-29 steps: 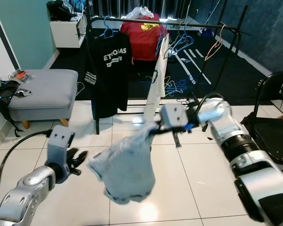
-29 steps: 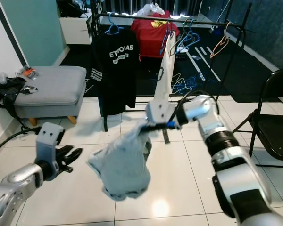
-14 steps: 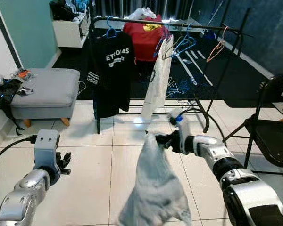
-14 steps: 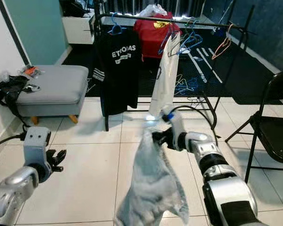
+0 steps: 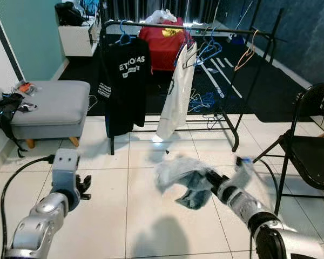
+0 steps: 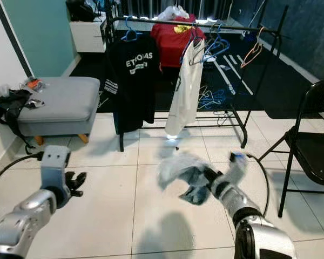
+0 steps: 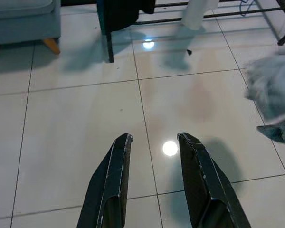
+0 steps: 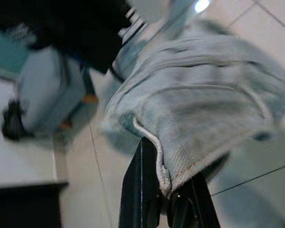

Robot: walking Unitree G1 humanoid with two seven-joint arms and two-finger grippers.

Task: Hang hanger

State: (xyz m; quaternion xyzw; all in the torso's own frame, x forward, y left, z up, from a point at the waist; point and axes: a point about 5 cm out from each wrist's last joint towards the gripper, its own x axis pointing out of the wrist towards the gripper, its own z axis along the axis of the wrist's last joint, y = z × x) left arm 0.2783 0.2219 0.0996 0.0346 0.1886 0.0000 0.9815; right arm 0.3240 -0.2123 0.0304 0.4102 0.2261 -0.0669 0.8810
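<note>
Reaching low and forward, the right hand [image 8: 164, 202] pinches a pale garment [image 5: 181, 174]; left hand [image 7: 152, 178] spread.

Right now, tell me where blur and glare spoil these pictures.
Eye views: the pale grey-blue denim garment and right gripper are smeared by motion. Right wrist view: blurred except at the gripper fingers and pinched hem. Left wrist view: sharp, with lamp glare on the glossy white tiled floor between the open left gripper fingers.

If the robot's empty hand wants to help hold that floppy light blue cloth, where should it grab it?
Probably the loose bunched end of the crumpled light blue denim garment, which sticks out toward the robot's left, away from the right gripper pinching its hem. The open left gripper could come in from that side, level with the folds, since they hang free above the white tiled floor.
</note>
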